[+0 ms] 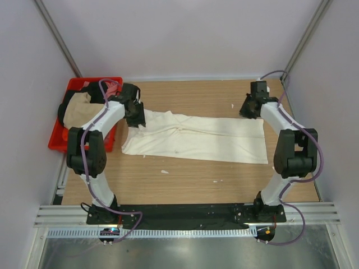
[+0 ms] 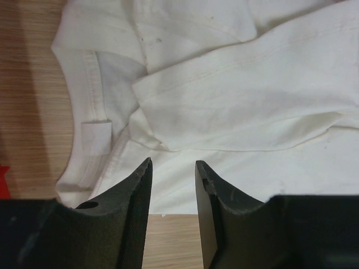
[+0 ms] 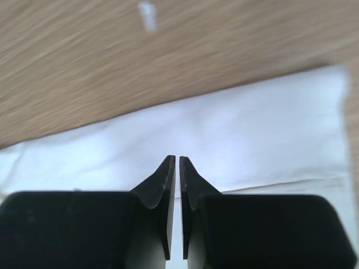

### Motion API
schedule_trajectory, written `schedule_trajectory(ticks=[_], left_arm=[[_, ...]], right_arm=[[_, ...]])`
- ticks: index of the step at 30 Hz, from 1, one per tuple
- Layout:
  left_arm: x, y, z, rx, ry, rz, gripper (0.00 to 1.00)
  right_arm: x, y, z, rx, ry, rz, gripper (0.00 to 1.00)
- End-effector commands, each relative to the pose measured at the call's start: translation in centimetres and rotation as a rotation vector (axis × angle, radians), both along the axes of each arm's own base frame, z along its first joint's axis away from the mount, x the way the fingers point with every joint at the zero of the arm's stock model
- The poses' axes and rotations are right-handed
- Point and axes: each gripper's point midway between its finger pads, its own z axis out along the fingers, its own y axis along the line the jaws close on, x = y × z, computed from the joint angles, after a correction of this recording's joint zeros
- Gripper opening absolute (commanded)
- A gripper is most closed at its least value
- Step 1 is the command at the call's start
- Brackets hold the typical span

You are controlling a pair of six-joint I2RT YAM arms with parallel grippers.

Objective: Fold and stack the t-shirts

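Observation:
A large cream t-shirt (image 1: 196, 137) lies flat on the wooden table, folded lengthwise into a long band with the collar end at the left. My left gripper (image 1: 136, 119) hovers over that collar end, open and empty. In the left wrist view its fingertips (image 2: 173, 162) sit just above the near edge of the shirt (image 2: 241, 95), with the neckline and its label (image 2: 95, 137) to the left. My right gripper (image 1: 247, 112) is at the shirt's far right corner. In the right wrist view it (image 3: 177, 158) is shut, above the hem end of the shirt (image 3: 252, 134), with nothing in it.
A red plastic crate (image 1: 58, 141) stands at the table's left edge beside the left arm, holding a tan shirt (image 1: 76, 109) and a bit of pink cloth (image 1: 112, 87). Small white flecks (image 1: 164, 171) lie on the wood in front of the shirt.

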Motion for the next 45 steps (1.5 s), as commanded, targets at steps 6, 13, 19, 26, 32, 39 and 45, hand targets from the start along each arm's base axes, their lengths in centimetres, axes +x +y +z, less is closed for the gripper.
schedule_trajectory(ticks=[6, 13, 19, 26, 32, 39, 45], left_arm=[[0.0, -0.8, -3.2, -0.037, 0.088, 0.031, 0.32], [-1.4, 0.3, -5.3, 0.016, 0.166, 0.115, 0.32], [0.2, 1.3, -1.9, 0.043, 0.071, 0.148, 0.37], [2.7, 2.1, -0.9, -0.085, 0.021, 0.159, 0.45], [4.2, 1.3, -2.4, -0.190, 0.033, 0.126, 0.46], [5.0, 1.1, -4.7, -0.185, 0.075, 0.119, 0.44], [4.9, 1.9, -5.4, -0.142, 0.085, 0.135, 0.45]], right_arm=[[3.2, 15.9, 1.6, 0.299, -0.134, 0.314, 0.06], [2.2, 21.8, -2.7, 0.350, -0.062, 0.437, 0.04], [1.3, 22.6, -6.0, 0.319, -0.008, 0.477, 0.04], [1.9, 22.6, -4.5, 0.268, -0.030, 0.517, 0.05], [3.9, 26.9, -0.7, 0.296, -0.142, 0.646, 0.19], [5.9, 31.5, 0.3, 0.227, -0.230, 0.828, 0.30], [7.2, 34.4, 0.4, 0.280, -0.270, 0.927, 0.42]])
